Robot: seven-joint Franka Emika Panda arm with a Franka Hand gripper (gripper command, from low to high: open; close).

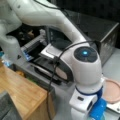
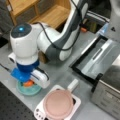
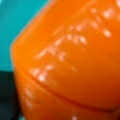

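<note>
Over round teal plate (image 2: 23, 90), down at front view's lower left: gripper (image 2: 28, 82), at small glossy orange object (image 2: 29, 83); grip state impossible to tell.

pink pan (image 2: 58, 104) near teal plate (image 2: 28, 89), metal box (image 2: 108, 86) well apart, bare grey table (image 2: 60, 72) between
</note>
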